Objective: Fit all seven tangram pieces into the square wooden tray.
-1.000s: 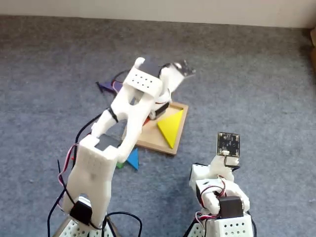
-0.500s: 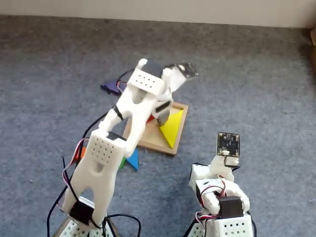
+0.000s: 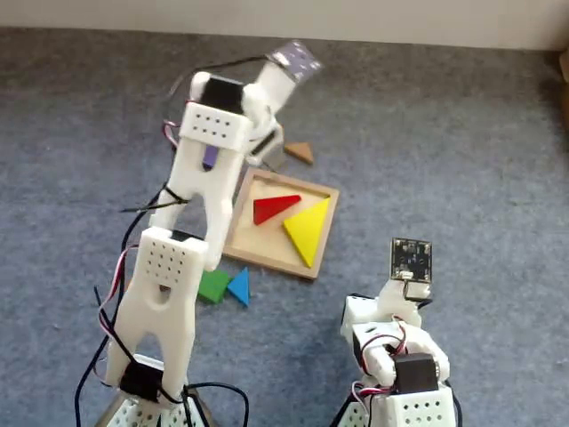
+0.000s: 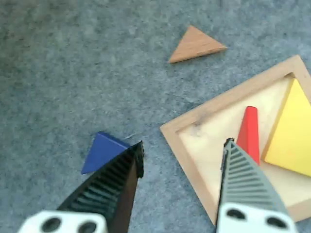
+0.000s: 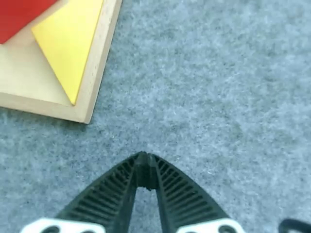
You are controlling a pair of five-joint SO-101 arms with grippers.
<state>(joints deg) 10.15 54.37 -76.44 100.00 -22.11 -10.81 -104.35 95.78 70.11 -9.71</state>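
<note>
The square wooden tray [image 3: 267, 256] lies mid-carpet and holds a red triangle [image 3: 275, 207] and a yellow triangle [image 3: 309, 229]. My left gripper [image 4: 183, 145] is open and empty, hovering over the carpet at the tray's far-left corner [image 4: 194, 121]. One finger [image 4: 127, 167] is beside a dark blue piece [image 4: 102, 150]. A tan triangle [image 4: 196, 44] lies beyond the tray. Green [image 3: 213, 286] and blue [image 3: 238, 286] pieces sit near the tray's front-left side. My right gripper [image 5: 144, 169] is shut over bare carpet near the tray's front-right corner [image 5: 90, 104].
The left arm [image 3: 200, 205] stretches over the tray's left side. The right arm [image 3: 396, 356] is folded at the front right. Grey carpet lies open to the right and far side. A pale wall strip borders the far edge.
The left arm has swung from above the tray toward the far left, uncovering the red triangle in the tray and the tan triangle beyond it. The right arm stayed still.
</note>
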